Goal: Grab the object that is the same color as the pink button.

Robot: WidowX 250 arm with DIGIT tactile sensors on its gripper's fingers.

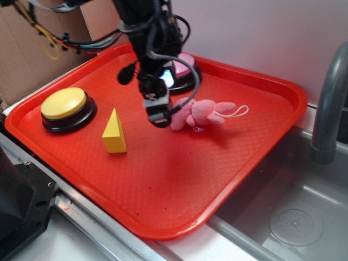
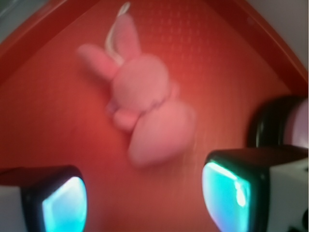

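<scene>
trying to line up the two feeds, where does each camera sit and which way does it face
exterior: sits off the tray's front corner, raised, looking down and across it at the yellow button, yellow block, pink button and plush; shows the arm and gripper.
wrist: sits on the arm, looking down past the open gripper at the plush; two fingertips show at the bottom.
shared: plush, tray, pink button's edge, gripper.
</scene>
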